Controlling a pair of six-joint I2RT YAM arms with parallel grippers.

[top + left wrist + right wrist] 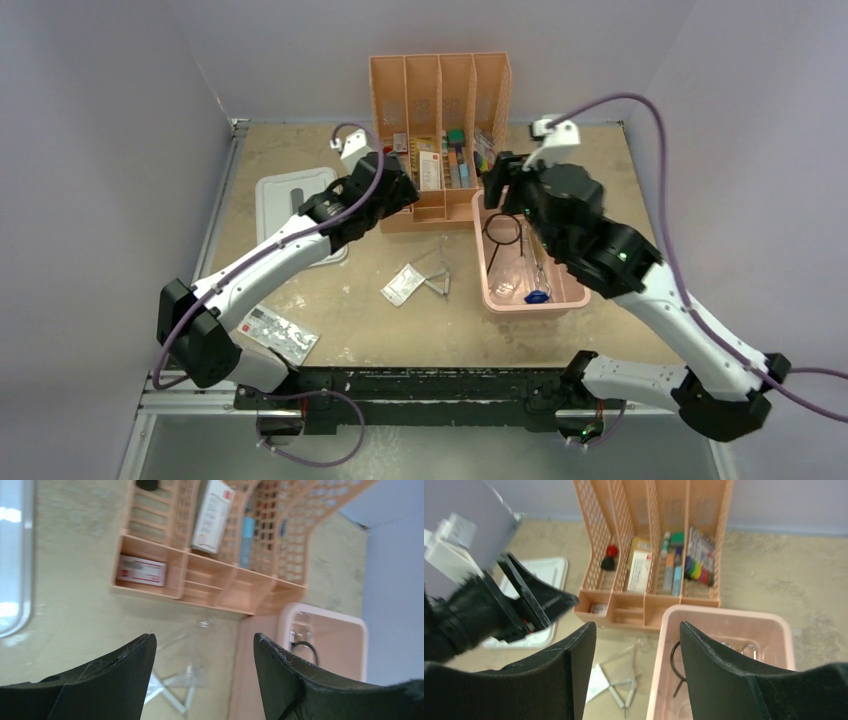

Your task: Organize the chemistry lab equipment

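A tan surface (360,320) lies inside pale lavender walls, with a peach divided organizer (440,75) standing at its far middle. Touching the organizer's front right corner is a pink bin (515,308); inside it lie the black wire ring (502,230), the steel tongs (537,262) and the clear blue-capped tube (537,296) near the front wall. On the bare surface left of the bin, the white triangle (437,283) rests just beside a clear packet (402,285). A white tray (285,195) sits at the left, partly under the left arm, and a red-and-white printed packet (280,333) lies near that arm's base. The left gripper (405,190) hangs by the organizer's front left corner, jaws wide with nothing between them. The right gripper (636,627) hovers over the bin's far end, also wide and empty
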